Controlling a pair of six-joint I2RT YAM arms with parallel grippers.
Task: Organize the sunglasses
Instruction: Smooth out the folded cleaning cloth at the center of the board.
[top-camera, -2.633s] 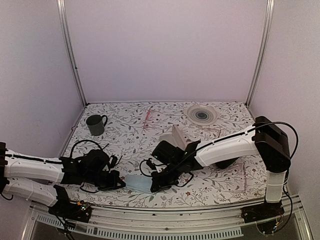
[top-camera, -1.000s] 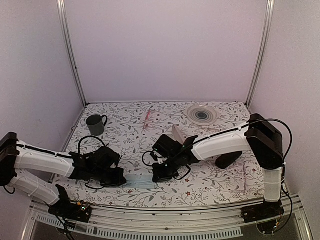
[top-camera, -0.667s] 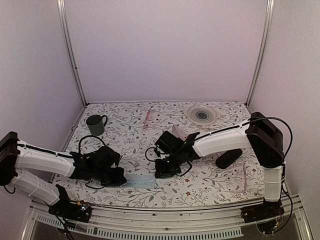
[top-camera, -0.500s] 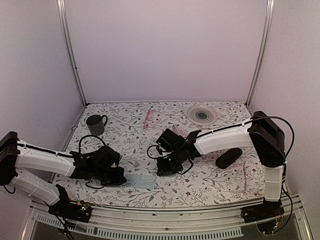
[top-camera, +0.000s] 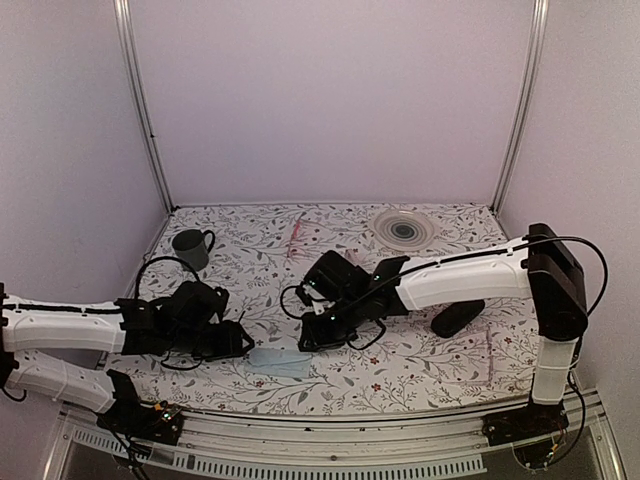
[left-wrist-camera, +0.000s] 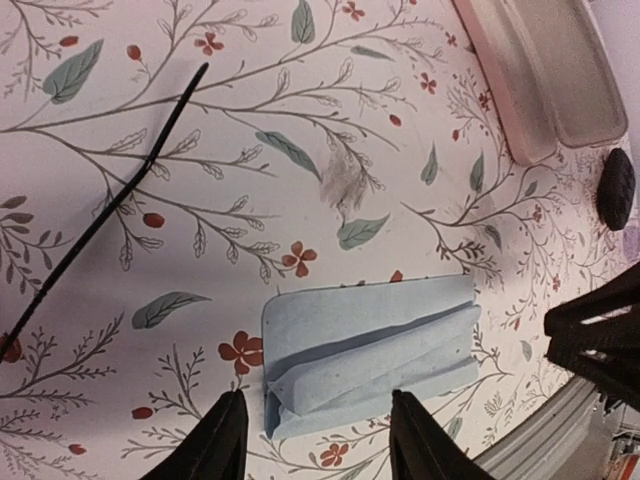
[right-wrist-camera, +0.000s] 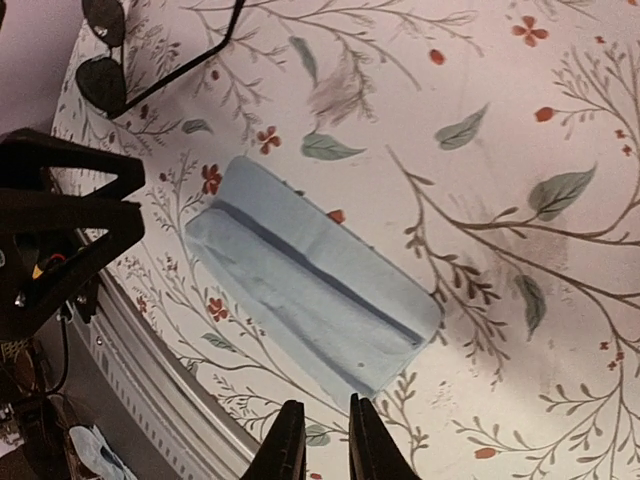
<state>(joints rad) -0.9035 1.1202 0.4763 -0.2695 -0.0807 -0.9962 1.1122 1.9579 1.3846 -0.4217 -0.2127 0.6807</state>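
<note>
The sunglasses (right-wrist-camera: 102, 78) lie on the table at the top left of the right wrist view, showing dark round lenses and a thin black arm; that arm (left-wrist-camera: 100, 228) also crosses the left of the left wrist view. A folded light-blue cloth (top-camera: 279, 362) lies flat between the two grippers. My left gripper (left-wrist-camera: 318, 445) is open just short of the cloth's near end (left-wrist-camera: 370, 350), touching nothing. My right gripper (right-wrist-camera: 325, 445) hovers above the cloth's other end (right-wrist-camera: 310, 280). Its fingers stand a narrow gap apart with nothing between them.
A black oval case (top-camera: 458, 318) lies at the right beside the right arm. A dark green mug (top-camera: 190, 248), pale pink glasses (top-camera: 298, 232) and a glass plate (top-camera: 405, 228) stand along the back. A pale open tray-like box (left-wrist-camera: 545, 70) sits beyond the cloth. The table's front edge is close.
My left gripper has opened, let go of the blue cloth and lifted a little toward the back. My right gripper has shifted slightly up and back above the cloth.
</note>
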